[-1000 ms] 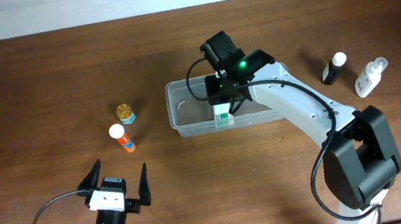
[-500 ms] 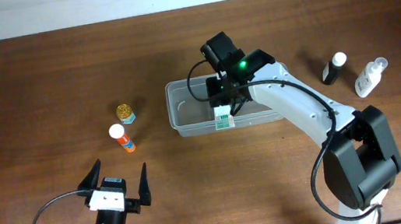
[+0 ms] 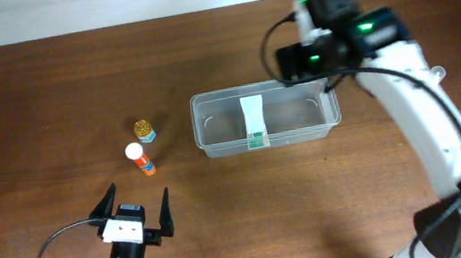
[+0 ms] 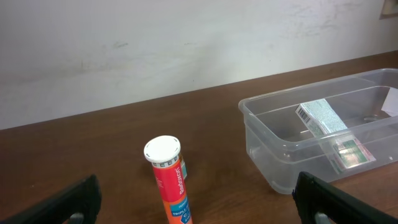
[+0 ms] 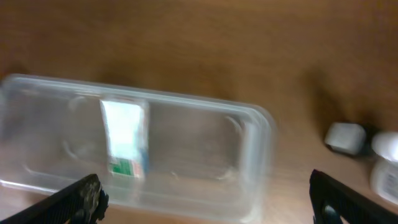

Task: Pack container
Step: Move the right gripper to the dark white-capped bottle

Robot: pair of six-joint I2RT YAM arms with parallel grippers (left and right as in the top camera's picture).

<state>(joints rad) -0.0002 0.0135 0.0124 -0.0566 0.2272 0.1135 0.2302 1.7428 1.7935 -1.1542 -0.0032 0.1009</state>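
The container (image 3: pixel 212 124) is a clear plastic bin at the middle of the table. A white box with a green label (image 3: pixel 254 121) leans tilted inside it, left of centre. My right gripper (image 3: pixel 304 57) hangs above the bin's far right corner. In the right wrist view it (image 5: pixel 208 202) is open wide and empty, with the container (image 5: pixel 256 143) and the box (image 5: pixel 124 138) blurred below. My left gripper (image 3: pixel 138 199) stands open near the front left. In the left wrist view it (image 4: pixel 196 202) frames an orange tube (image 4: pixel 169 180), apart from it, and the container (image 4: pixel 261 134) sits to the right.
The white-capped orange tube (image 3: pixel 139 158) and a small gold-capped jar (image 3: pixel 144 129) stand left of the bin. In the right wrist view, a dark bottle with a white cap (image 5: pixel 345 137) and a white bottle (image 5: pixel 385 165) stand right of the bin.
My right gripper has opened and let go of the white box, which now leans in the container. It has risen and swung away to the right. The left arm has not moved.
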